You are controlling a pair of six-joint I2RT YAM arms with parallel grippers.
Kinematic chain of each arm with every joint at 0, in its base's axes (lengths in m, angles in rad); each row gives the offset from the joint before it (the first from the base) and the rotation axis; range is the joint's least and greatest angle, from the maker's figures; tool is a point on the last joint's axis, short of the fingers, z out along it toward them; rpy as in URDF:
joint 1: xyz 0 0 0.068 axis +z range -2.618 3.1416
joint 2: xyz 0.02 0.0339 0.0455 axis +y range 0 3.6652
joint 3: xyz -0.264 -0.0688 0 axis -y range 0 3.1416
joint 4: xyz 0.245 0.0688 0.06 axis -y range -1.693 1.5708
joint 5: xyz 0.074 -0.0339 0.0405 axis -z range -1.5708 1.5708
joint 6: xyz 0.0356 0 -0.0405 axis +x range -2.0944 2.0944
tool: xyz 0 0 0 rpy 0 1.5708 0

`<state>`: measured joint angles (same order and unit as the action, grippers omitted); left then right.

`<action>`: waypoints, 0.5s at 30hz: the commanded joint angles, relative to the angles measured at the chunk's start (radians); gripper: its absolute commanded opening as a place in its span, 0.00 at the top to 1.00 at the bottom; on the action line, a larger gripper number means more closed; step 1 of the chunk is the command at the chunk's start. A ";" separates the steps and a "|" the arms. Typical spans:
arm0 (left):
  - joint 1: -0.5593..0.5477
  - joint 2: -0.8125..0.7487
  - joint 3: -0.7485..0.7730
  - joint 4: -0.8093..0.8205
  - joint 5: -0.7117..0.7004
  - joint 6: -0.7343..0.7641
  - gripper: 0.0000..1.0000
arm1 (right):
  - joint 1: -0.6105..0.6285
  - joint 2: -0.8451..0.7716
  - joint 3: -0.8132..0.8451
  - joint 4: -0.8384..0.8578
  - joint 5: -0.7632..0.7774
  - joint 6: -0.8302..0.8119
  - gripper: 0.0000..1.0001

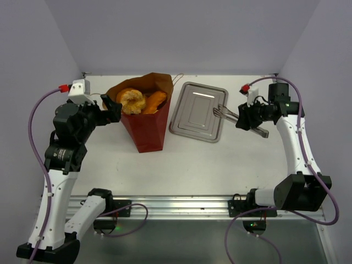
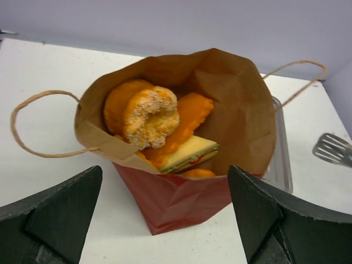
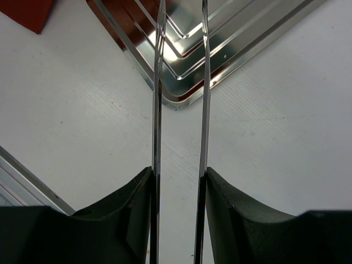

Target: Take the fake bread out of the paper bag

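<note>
From above, the paper bag (image 1: 147, 129) is standing upright on the table (image 1: 220, 165) left of centre with its mouth gaping open, and the fake bread (image 1: 137, 102) is sitting inside it near the top. A metal tray (image 1: 192, 118) is lying just beside the bag on its right, and a pair of metal tongs (image 1: 224, 113) is reaching in over the tray's right edge. The left gripper (image 1: 114, 111) is hovering at the bag's left rim, though whether it is touching the paper I cannot tell. The right gripper (image 1: 242, 117) is sitting just off the tray's right side with the tongs running through it. The left wrist camera is looking down into the brown interior, where a round sugared bun (image 2: 148, 115), a flat orange slab (image 2: 195, 110) and a triangular sandwich (image 2: 192, 151) with green filling are crowding together. The near paper wall is rising in front of them, with the cord handles (image 2: 297, 62) looping out to either side. The left fingers (image 2: 60, 209) are spread wide with nothing between them. The right wrist camera is showing the right fingers (image 3: 110, 220) pressing in on the two tong blades and gripping them. The blades are running side by side with a narrow gap between them, over the tray's corner, with a red corner of the bag showing at upper left.
</note>
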<state>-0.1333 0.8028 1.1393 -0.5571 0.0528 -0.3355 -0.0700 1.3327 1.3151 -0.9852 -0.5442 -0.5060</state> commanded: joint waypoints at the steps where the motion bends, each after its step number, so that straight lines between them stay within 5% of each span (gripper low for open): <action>1: 0.003 0.050 0.056 -0.055 -0.145 -0.056 0.00 | 0.006 -0.043 -0.007 0.039 -0.065 0.026 0.56; 9: 0.187 0.183 0.067 -0.076 0.024 -0.157 0.06 | 0.006 -0.064 -0.076 0.082 -0.105 0.031 0.56; 15: 0.202 0.188 -0.044 -0.017 0.036 -0.235 0.06 | 0.006 -0.078 -0.088 0.080 -0.109 0.006 0.56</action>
<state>0.0597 1.0027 1.1351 -0.6144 0.0555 -0.5095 -0.0692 1.2919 1.2251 -0.9428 -0.6044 -0.4877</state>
